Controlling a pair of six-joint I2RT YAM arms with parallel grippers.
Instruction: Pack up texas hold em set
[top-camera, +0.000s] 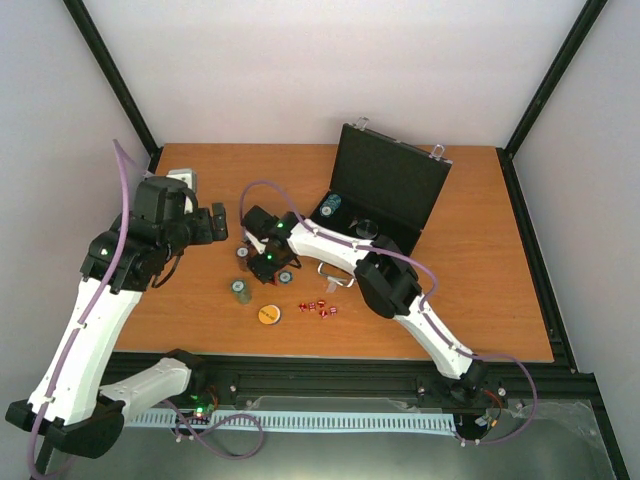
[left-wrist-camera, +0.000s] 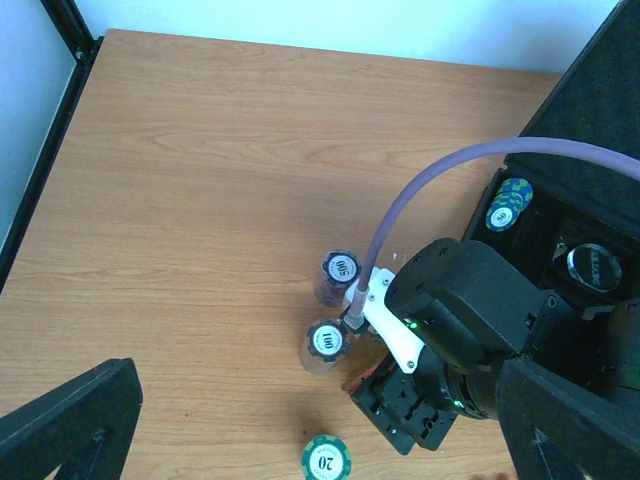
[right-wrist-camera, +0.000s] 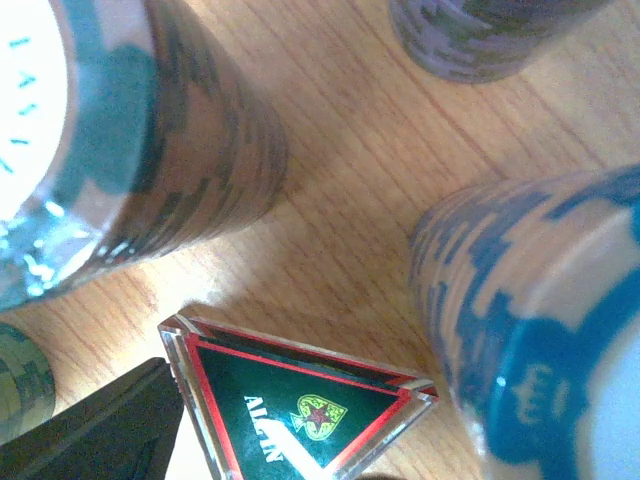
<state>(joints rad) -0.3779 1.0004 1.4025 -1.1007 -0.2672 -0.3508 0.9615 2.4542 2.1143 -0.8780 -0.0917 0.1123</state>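
Top external view: a flat black rectangular case lies open at the back right of the wooden desk. Its long axis runs left to right, slightly slanted, with the lid raised and the inside facing the arms. A blue chip stack sits in its left end.

Left of the case, three small poker-chip stacks crowd the right end effector. A red-black clear triangle lies flat among them, just beside one black finger. These jaws are wide open.

An orange disc and tiny red dice lie nearer the front edge.

The left end effector hangs wide and empty left of the stacks, with bare wood behind.
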